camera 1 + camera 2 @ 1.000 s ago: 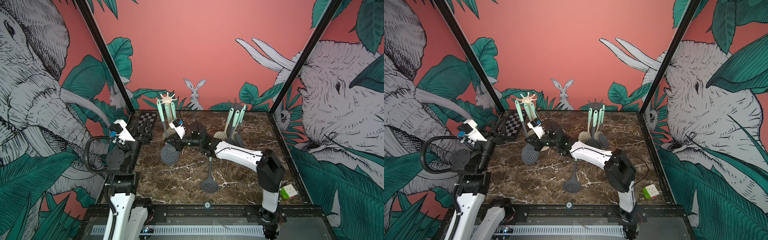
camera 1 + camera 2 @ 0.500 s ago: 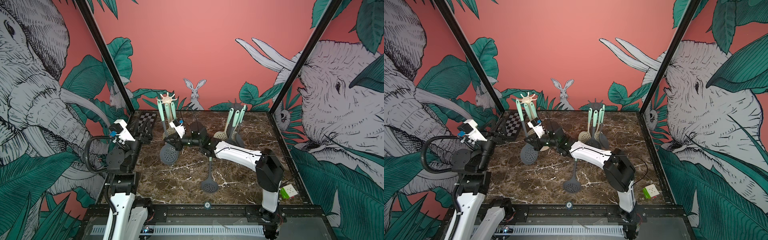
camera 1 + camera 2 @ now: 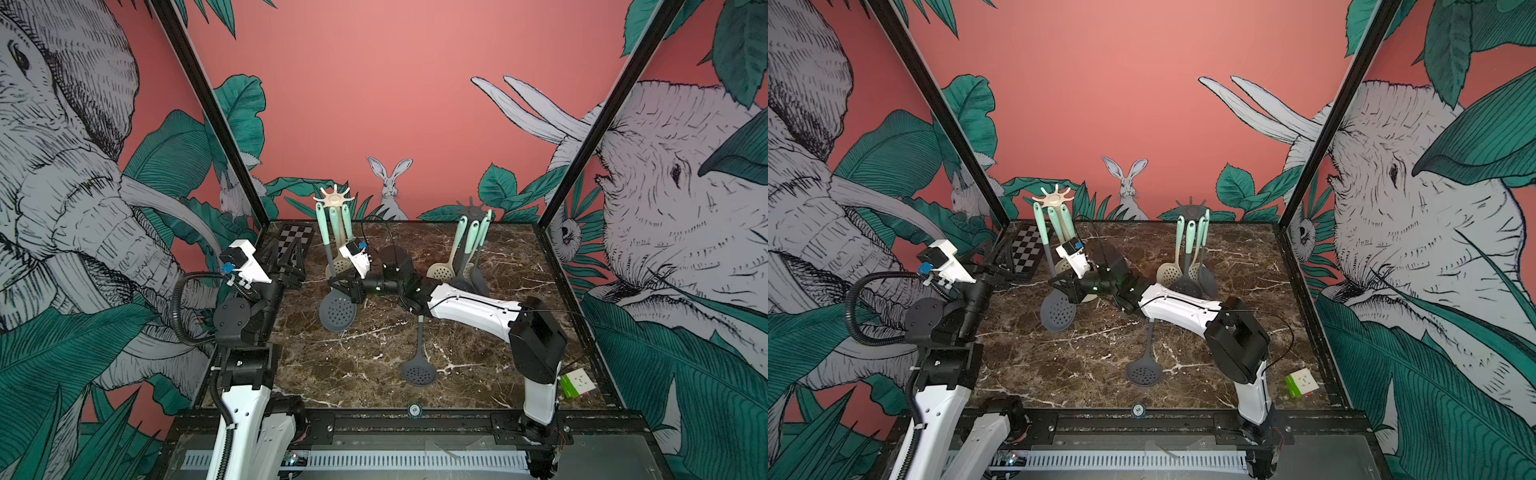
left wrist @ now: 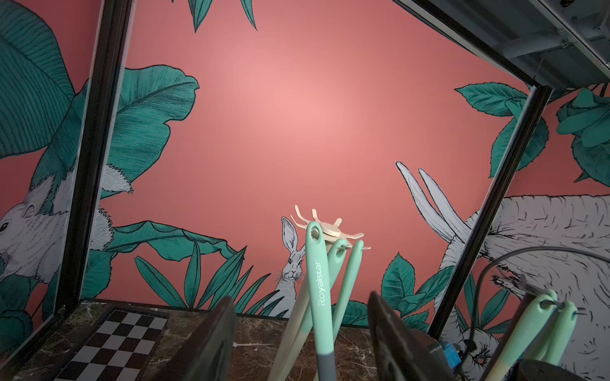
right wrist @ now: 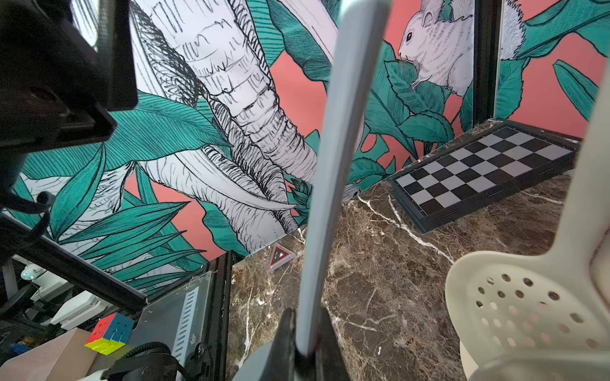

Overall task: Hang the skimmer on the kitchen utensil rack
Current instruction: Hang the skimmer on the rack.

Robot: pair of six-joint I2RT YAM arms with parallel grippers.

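The skimmer (image 3: 337, 309) has a round grey perforated head and a mint handle. It hangs upright at the beige utensil rack (image 3: 332, 201) at the back left, head well above the marble. My right gripper (image 3: 337, 286) is shut on its grey shaft (image 5: 340, 165) just above the head, seen in both top views and in the right wrist view. In the left wrist view the handle's eye (image 4: 315, 232) is level with the rack's prongs (image 4: 330, 227); whether it rests on one I cannot tell. My left gripper (image 3: 284, 259) stands open and empty at the left edge, apart from the rack.
A second grey skimmer (image 3: 419, 370) lies flat mid-table. A beige skimmer (image 5: 528, 306) and other mint-handled utensils hang on the beige rack. A grey rack (image 3: 471, 208) with several utensils stands back right. A chessboard (image 3: 295, 241) lies back left, a cube (image 3: 575, 384) front right.
The held skimmer's head has sunk very slightly with the right gripper. The left arm has not moved.
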